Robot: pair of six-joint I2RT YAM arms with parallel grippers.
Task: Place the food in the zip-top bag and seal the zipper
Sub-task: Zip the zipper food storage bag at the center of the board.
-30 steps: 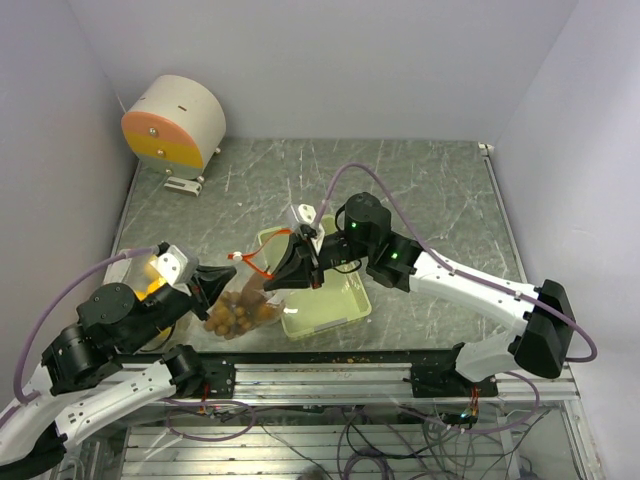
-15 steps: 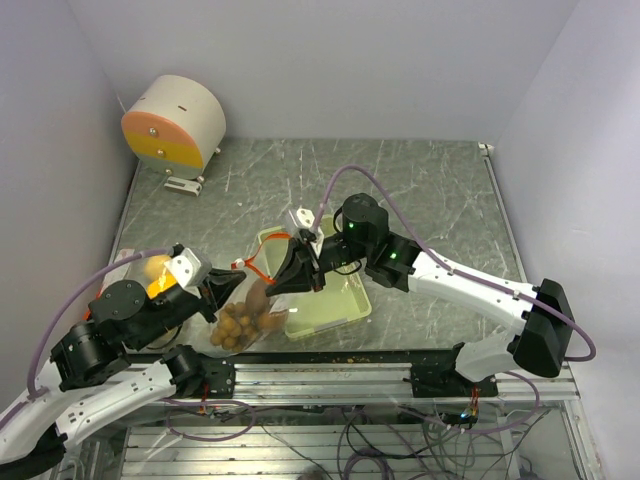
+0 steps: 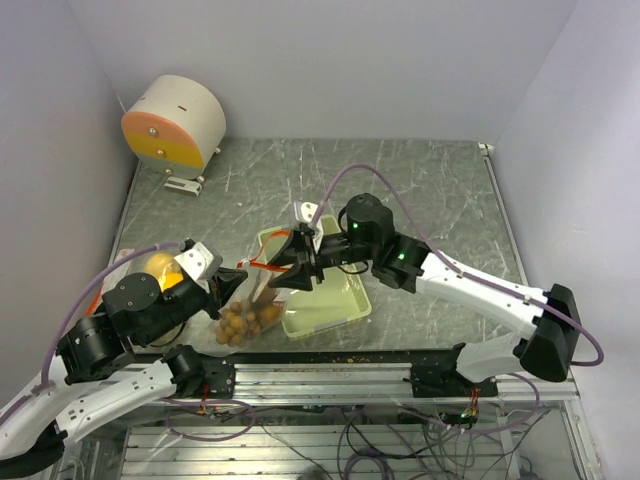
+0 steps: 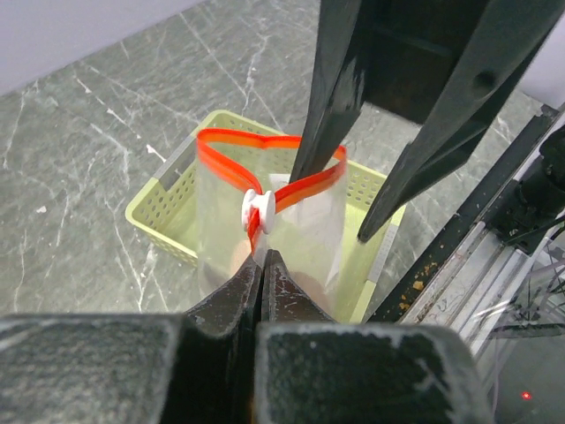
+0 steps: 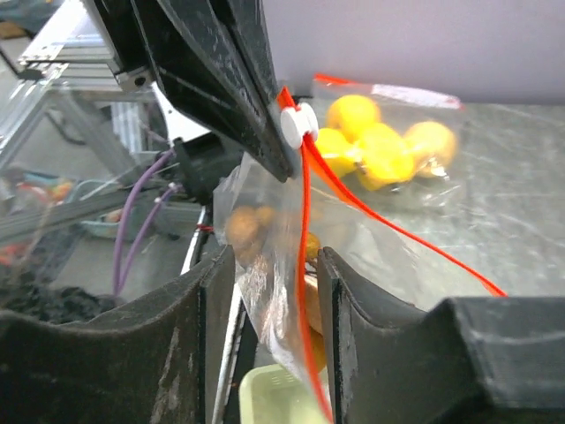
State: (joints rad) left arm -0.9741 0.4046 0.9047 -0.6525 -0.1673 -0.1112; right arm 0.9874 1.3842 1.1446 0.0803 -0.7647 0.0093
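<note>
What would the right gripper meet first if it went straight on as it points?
First the clear plastic zip-top bag with orange zipper, lying between the right gripper's open jaws; beyond, probably the left gripper pinching it.

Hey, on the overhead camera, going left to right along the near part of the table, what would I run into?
yellow fruit → zip-top bag with brown berries inside → pale green tray → right arm's black elbow. The round white and orange drum is left out, since it sits farther back and overlaps the fruit's place in the order.
</note>
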